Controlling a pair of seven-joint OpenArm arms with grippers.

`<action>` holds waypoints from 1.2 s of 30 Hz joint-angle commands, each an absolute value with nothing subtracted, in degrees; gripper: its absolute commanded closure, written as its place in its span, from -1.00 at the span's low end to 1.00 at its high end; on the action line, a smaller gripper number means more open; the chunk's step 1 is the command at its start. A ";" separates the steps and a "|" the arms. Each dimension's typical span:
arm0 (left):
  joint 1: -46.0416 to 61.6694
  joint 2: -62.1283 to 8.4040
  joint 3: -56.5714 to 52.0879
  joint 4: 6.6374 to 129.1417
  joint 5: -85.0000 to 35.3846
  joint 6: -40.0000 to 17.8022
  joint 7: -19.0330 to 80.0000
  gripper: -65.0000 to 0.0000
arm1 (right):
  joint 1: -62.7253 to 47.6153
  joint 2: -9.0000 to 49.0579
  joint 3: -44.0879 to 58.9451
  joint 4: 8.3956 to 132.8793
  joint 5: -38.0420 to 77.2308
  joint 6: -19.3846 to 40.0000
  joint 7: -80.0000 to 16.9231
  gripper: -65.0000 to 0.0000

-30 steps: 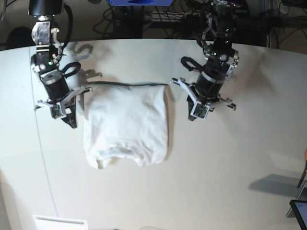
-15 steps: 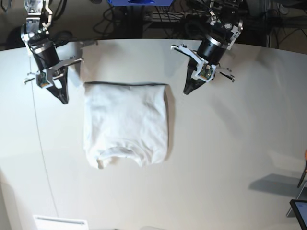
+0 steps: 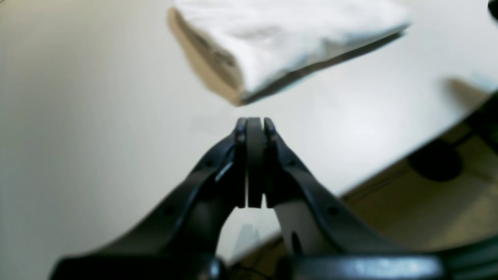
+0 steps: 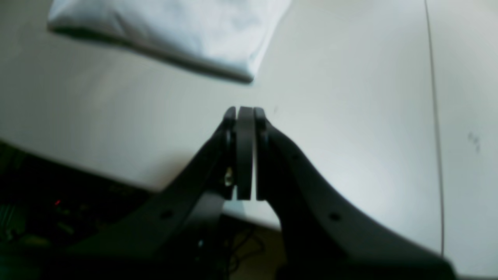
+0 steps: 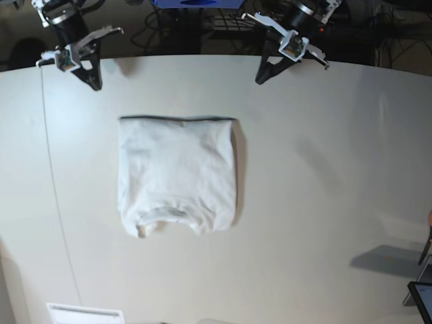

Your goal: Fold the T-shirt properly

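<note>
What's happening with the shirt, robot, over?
Left gripper shut, empty. Right gripper shut, empty. T-shirt folded on table. Nothing in the way.

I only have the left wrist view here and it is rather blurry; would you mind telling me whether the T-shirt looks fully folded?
Observer: In the base view the T-shirt lies as a compact rectangle, sleeves tucked away, collar at the near edge.
Operator: Thank you. Where is the other arm?
Observer: The right gripper hangs over the far edge of the table, off the shirt's far corner, touching nothing.
Operator: Is it holding any cloth?
Observer: No; the right wrist view shows its jaws pressed together and empty, with the shirt lying beyond them.
Operator: And my own arm?
Observer: The left gripper is also shut, at the far edge, apart from the shirt.
</note>
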State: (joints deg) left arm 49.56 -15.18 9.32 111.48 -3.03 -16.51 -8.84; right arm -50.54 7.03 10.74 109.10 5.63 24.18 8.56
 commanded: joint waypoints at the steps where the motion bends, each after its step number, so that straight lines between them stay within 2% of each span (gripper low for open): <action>1: 51.21 -15.78 9.19 112.40 -3.30 -15.96 -10.86 1.00 | -53.14 6.90 11.03 111.16 6.37 24.48 10.51 1.00; 8: 56.48 -15.78 9.27 111.78 -2.86 -15.96 -10.86 1.00 | -61.58 6.81 10.95 111.78 6.37 24.48 9.27 1.00; 14: 55.16 -16.13 9.80 102.90 6.20 -15.96 -11.21 1.00 | -60.35 6.90 10.68 109.49 6.29 24.48 -1.71 1.00; 17: 53.41 -15.87 11.82 97.45 7.43 -15.96 -10.95 1.00 | -56.40 6.90 10.42 102.99 6.29 24.48 -8.57 1.00; 22: 44.44 -12.70 15.25 77.32 7.34 -15.87 -10.68 1.00 | -44.53 7.69 7.87 80.22 6.11 24.48 -11.74 1.00; 26: 32.48 -8.22 15.25 53.23 7.34 -15.87 -10.68 1.00 | -27.91 10.77 -0.92 48.92 6.11 24.48 -11.12 0.98; 28: 23.96 -6.37 15.16 37.14 7.34 -15.87 -10.68 1.00 | -18.42 11.30 -7.78 31.87 6.11 24.48 -7.43 0.98; 31: 11.30 -3.65 15.08 11.74 7.34 -15.78 -11.56 1.00 | -7.78 9.89 -17.27 11.82 6.29 24.48 4.62 0.98; 33: 6.81 -2.86 15.08 4.09 7.43 -15.78 -13.32 1.00 | -3.56 7.96 -20.79 4.18 6.37 24.40 10.15 0.98; 36: 4.97 -3.38 14.99 3.47 7.34 -15.78 -12.53 1.00 | -0.31 5.32 -20.88 0.00 6.37 21.32 12.44 0.98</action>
State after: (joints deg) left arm 4.60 -3.03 15.00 3.51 7.16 -15.25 -12.73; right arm -0.19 4.86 -21.02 -0.01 6.35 20.36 11.75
